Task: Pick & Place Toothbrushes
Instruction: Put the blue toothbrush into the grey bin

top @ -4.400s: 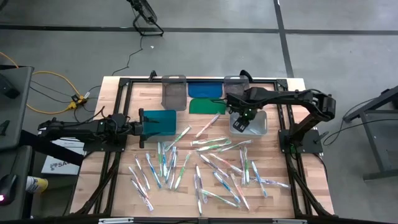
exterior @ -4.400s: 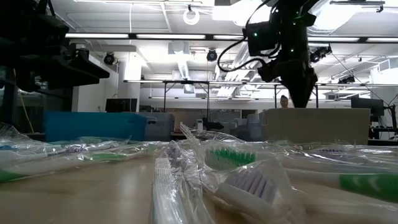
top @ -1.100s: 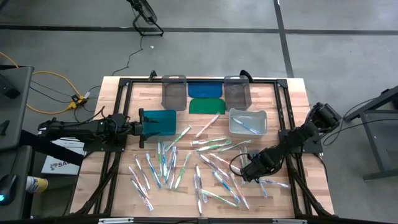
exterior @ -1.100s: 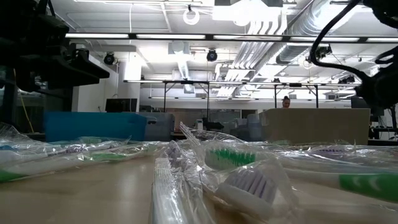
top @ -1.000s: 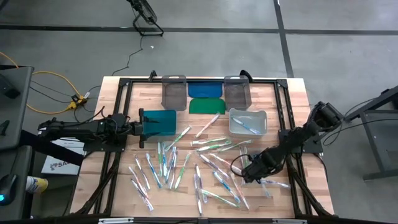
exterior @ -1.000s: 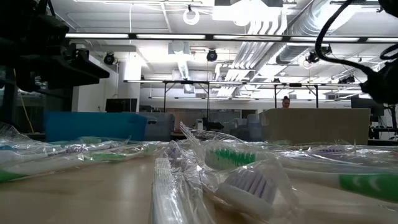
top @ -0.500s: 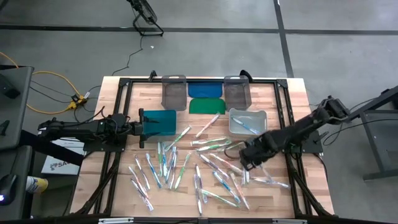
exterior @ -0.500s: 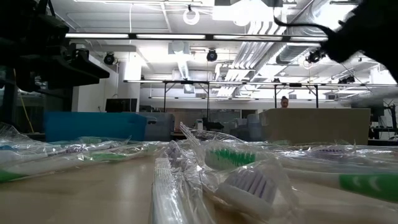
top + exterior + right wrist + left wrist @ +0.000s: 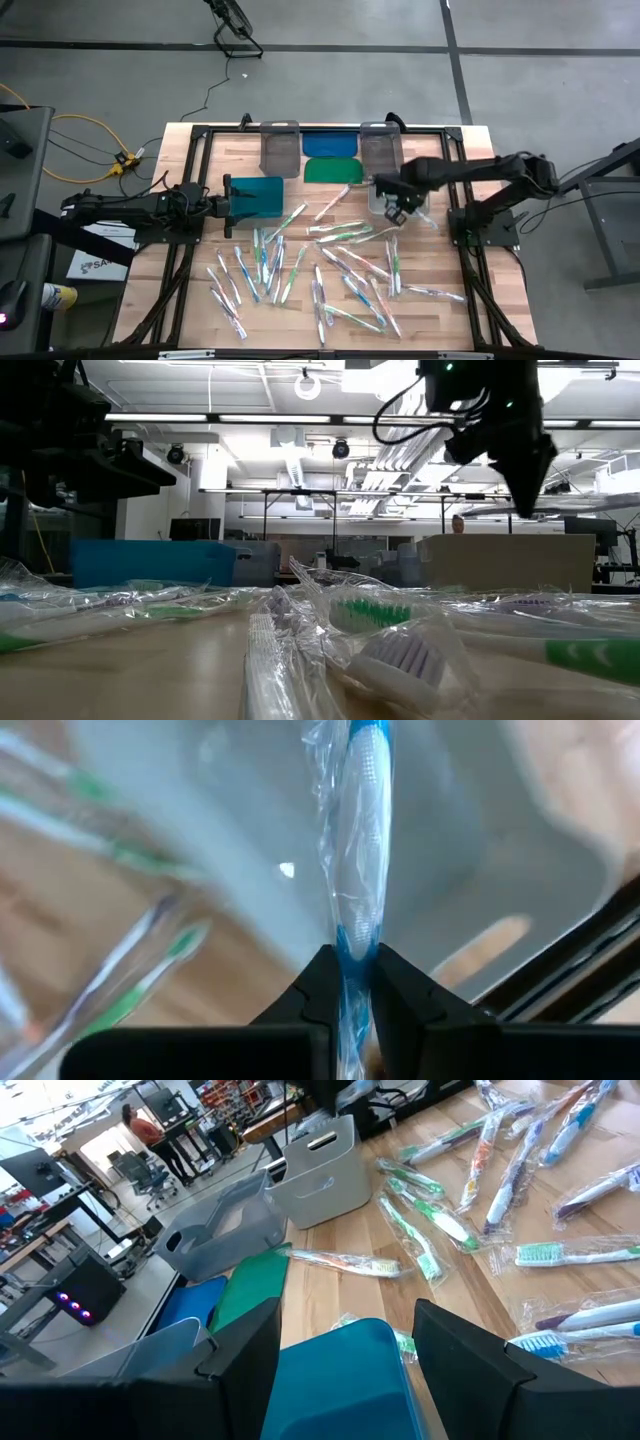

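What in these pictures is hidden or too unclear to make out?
- Clear bin, high view: the right claw and its arm cover it, so its contents cannot be seen.
- Held toothbrush, right wrist view: its lower end is hidden between the claw's shut fingers.
- Teal bin, left wrist view: cut off by the picture's edge between the left claw's fingers; its inside is unseen.
- Person, low view: too small and far to make out.

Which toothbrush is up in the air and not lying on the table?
The blue wrapped toothbrush, pinched in the right end effector over the clear bin. All the other toothbrushes lie flat on the table or in the clear bin.
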Tool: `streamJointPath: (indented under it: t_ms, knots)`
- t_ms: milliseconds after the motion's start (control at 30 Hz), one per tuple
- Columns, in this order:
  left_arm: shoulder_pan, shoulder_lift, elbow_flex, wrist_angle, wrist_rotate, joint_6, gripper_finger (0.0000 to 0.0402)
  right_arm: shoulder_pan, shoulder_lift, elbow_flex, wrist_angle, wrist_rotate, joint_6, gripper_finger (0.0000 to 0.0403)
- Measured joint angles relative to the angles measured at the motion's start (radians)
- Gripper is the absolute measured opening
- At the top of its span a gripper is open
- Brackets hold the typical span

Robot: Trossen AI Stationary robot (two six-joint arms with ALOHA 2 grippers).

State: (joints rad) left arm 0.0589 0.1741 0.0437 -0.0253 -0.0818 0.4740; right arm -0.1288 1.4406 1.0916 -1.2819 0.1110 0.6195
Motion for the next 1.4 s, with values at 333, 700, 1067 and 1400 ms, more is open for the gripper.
streamJointPath:
  t_ms: [333,700,1067,1400]
  knots:
    - [0.0,0.0,0.0,0.0,0.0,0.0,0.0219,-0.166,0.027,0.001,0.17,0.026,-0.247,0.0029]
    - [0.0,0.0,0.0,0.0,0.0,0.0,0.0219,-0.193,0.126,0.001,0.169,0.021,-0.31,0.0029]
    - [0.0,0.0,0.0,0.0,0.0,0.0,0.0219,-0.193,0.132,0.001,0.171,-0.038,-0.329,0.0039]
    - [0.0,0.0,0.0,0.0,0.0,0.0,0.0219,-0.192,0.132,0.001,0.171,-0.042,-0.31,0.0131]
